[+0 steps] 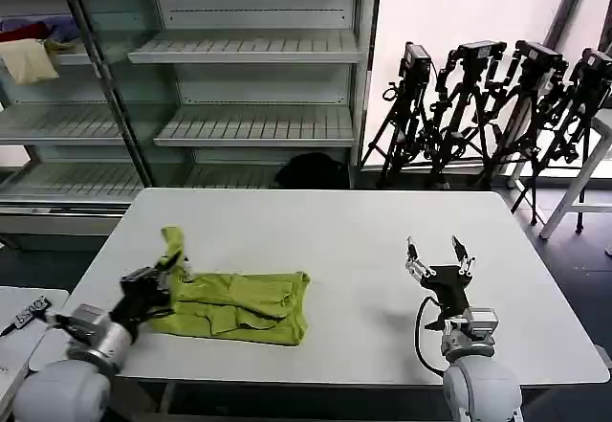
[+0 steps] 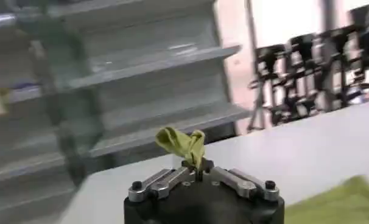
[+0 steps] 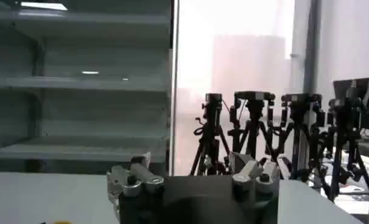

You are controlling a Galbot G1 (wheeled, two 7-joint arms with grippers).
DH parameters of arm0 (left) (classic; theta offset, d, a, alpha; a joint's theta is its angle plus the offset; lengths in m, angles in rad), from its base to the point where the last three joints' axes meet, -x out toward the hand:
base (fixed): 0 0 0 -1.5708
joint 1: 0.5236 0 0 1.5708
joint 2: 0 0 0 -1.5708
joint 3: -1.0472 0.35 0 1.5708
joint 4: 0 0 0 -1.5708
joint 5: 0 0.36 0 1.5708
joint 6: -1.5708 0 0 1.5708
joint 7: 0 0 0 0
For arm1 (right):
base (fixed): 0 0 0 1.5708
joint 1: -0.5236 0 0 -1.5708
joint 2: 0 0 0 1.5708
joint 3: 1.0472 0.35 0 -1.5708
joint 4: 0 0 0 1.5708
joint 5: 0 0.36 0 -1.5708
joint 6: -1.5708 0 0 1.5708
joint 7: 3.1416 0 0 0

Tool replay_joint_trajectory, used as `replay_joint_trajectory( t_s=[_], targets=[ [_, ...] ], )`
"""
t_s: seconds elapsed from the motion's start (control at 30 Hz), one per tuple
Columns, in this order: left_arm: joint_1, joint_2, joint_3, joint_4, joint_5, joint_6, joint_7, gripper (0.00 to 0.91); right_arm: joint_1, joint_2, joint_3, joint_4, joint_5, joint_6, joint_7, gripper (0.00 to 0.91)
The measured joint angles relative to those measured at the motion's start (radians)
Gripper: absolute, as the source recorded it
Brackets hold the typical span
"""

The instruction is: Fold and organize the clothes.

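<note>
I have the left gripper [image 1: 170, 267] clenched on a raised edge of the T-shirt [image 1: 251, 304], whose bunched, half-folded body lies on the table [image 1: 344, 231] beside it, folding unfinished, while the right gripper [image 1: 437, 253] waits spread and empty.

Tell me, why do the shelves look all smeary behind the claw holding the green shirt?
In the left wrist view the shelves and tripods are smeared, while the left claw pinching the T-shirt looks crisp. In the head view the bright window glares white. In the right wrist view that window washes out, but the tripods stand out dark and clear.
</note>
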Motion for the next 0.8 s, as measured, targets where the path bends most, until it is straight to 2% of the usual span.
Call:
replay_joint_trajectory(
  t_s=[0.4, 0.8],
  targets=[
    [-0.024, -0.06, 0.254, -0.011, 0.062, 0.048, -0.026, 0.0, -0.001, 0.005, -0.002, -0.009, -0.005, 0.004, -0.001, 0.907],
    [-0.048, -0.106, 0.36, 0.051, 0.112, 0.063, -0.049, 0.02, -0.003, 0.006, -0.008, -0.016, -0.012, 0.006, 0.0, 0.907]
  ],
)
